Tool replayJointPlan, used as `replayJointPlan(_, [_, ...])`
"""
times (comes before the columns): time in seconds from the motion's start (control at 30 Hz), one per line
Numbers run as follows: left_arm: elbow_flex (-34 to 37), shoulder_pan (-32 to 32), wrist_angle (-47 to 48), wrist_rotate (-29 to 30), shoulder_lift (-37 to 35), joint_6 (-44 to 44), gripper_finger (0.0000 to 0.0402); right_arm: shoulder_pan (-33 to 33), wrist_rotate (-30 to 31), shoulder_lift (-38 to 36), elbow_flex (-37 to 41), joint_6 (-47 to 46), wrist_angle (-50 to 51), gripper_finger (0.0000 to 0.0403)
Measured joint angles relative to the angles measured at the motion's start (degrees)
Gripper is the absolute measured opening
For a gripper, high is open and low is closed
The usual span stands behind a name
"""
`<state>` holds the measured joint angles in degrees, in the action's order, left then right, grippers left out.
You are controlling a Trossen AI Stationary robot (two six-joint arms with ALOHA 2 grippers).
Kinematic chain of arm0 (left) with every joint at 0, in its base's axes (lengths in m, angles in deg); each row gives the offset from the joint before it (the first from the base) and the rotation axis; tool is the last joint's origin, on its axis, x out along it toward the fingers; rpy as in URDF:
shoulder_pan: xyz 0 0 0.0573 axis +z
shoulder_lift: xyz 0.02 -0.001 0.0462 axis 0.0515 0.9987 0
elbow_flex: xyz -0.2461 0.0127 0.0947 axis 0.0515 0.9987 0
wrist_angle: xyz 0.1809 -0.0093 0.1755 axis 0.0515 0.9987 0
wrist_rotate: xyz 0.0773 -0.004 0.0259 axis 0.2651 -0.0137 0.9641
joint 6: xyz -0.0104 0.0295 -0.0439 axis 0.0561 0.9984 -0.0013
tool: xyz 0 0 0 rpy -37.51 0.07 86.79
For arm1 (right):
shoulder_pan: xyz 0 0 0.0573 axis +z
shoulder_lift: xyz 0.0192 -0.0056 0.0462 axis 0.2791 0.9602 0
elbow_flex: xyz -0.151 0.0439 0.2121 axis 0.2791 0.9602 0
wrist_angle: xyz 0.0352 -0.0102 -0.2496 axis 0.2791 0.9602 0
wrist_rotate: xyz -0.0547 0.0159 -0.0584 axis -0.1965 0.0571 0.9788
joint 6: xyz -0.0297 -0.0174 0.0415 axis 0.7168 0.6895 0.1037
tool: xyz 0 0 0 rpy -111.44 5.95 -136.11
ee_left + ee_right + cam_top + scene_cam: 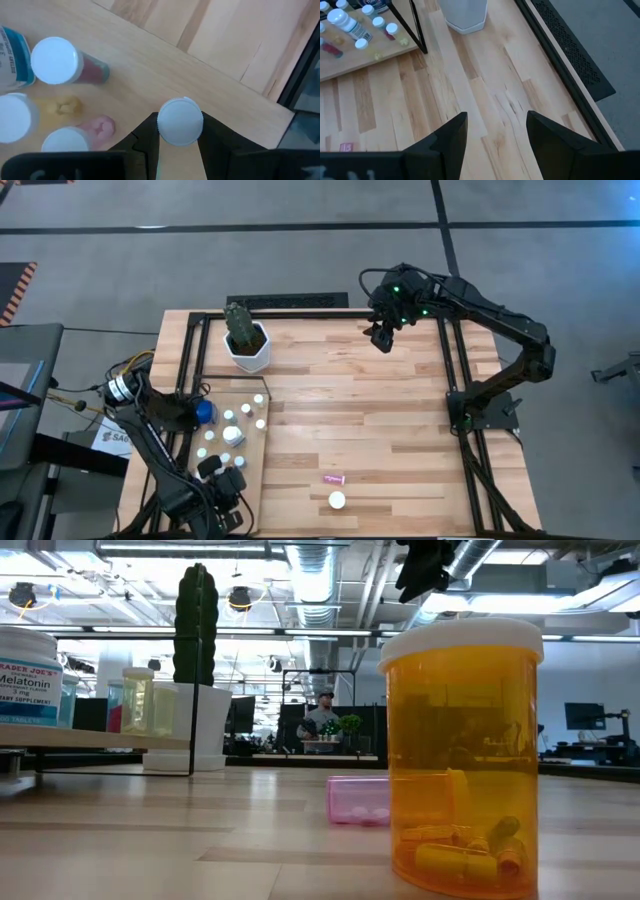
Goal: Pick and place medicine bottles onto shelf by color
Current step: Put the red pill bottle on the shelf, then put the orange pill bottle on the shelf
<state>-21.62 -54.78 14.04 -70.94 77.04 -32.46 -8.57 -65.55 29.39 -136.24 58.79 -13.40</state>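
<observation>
The pale shelf (254, 472) lies at the table's near left and carries several small white-capped bottles (246, 409). My left gripper (221, 471) is over the shelf's near part, shut on a white-capped bottle (180, 121). Beside it stand a pink-bodied bottle (55, 61) and other bottles (67, 140). An amber bottle (337, 500) stands upright on the tabletop near the near edge; it also shows in the low view (462, 755). A pink bottle (333, 478) lies on its side just beyond it. My right gripper (384, 335) is open and empty, high above the table's far side. My left gripper has the bottle's white cap (165, 131) pinched between its two fingers (216, 137), which come from above and point down. The cap hides the bottle's body. I cannot tell whether the bottle stands on the shelf (150, 65) or hangs just above it.
A white hexagonal pot with a cactus (247, 340) stands at the far left, behind the shelf. A large Melatonin bottle (25, 675) stands on the shelf among the small ones. Black frame rails (452, 350) run along the table's sides. The middle of the tabletop (360, 410) is bare wood.
</observation>
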Motion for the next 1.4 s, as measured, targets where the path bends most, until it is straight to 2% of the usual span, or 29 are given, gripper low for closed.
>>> replayJointPlan(0.27, [0.0, 0.0, 1.0, -0.4, 0.0, -2.2, 0.0095, 0.0, 0.0, 0.0, 0.0, 0.0, 0.0, 0.0224])
replayJointPlan(0.57, [-0.1, 0.0, 2.5, -1.7, 0.2, -5.1, 0.0158, 0.0, 0.0, 0.0, 0.0, 0.0, 0.0, 0.0224])
replayJointPlan(0.93, [-9.8, 0.1, 13.1, -0.9, 0.1, -7.2, 0.0172, 0.0, 0.0, 0.0, 0.0, 0.0, 0.0, 0.0224])
replayJointPlan(1.17, [-15.3, 1.6, 12.8, 1.4, 0.1, -1.7, 0.0172, 0.0, 0.0, 0.0, 0.0, 0.0, 0.0, 0.0224])
replayJointPlan(1.4, [-18.5, 7.8, 11.5, 1.5, 0.1, 8.7, 0.0172, 0.0, 0.0, 0.0, 0.0, 0.0, 0.0, 0.0224])
